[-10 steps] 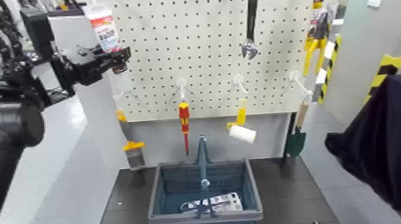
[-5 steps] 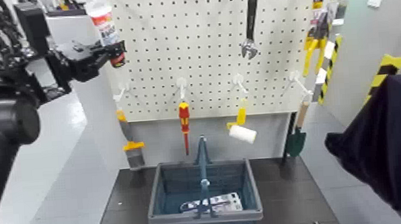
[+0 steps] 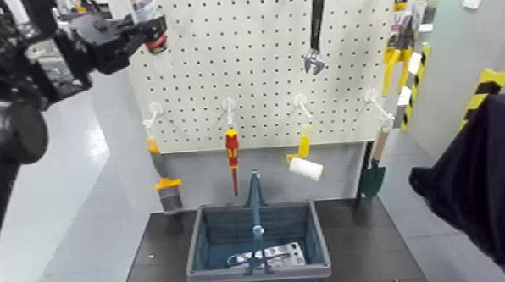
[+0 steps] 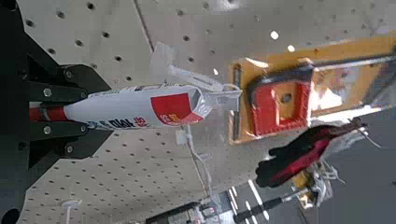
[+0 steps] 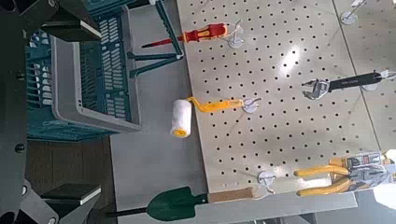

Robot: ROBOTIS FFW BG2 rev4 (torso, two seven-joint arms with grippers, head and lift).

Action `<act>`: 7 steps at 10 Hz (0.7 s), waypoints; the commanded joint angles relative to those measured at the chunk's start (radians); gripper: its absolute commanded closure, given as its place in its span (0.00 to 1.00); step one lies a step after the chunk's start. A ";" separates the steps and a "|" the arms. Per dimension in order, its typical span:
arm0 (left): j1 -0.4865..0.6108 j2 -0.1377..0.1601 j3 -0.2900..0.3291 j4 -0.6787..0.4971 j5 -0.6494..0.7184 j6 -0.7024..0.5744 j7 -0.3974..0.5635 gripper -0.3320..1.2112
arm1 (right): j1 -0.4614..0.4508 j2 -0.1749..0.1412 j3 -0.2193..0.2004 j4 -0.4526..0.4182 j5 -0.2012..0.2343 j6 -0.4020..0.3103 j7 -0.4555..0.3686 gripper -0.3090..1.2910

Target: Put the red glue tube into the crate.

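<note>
1. Grasp: done, as I read it. My left gripper (image 3: pixel 151 33) is clamped around the tube (image 4: pixel 140 106).
2. Tube is up at the pegboard (image 3: pixel 217 69), well above the crate (image 3: pixel 259 275). Can't tell if it's fully off its hook.
3. Right gripper (image 5: pixel 86 114) is idle beside the crate, fingers apart, nothing in it.
4. Left to do: clear the board, carry over, lower in, release. Under halfway, I'd say.

I count one glue tube (image 4: pixel 140 106), one crate (image 5: pixel 89 70), one screwdriver (image 3: pixel 232 153), one paint roller (image 3: pixel 305 166), one trowel (image 3: pixel 373 177).
</note>
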 commanded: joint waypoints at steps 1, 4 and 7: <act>0.023 -0.011 -0.016 -0.099 0.010 0.027 0.005 0.97 | 0.002 0.000 0.000 -0.001 0.000 0.003 0.000 0.29; 0.051 -0.028 -0.035 -0.116 0.016 0.040 0.012 0.97 | 0.002 -0.003 0.003 -0.003 0.000 0.004 0.000 0.29; 0.100 -0.061 -0.078 -0.060 0.053 0.044 0.010 0.97 | 0.000 -0.003 0.006 -0.001 0.003 0.007 0.000 0.29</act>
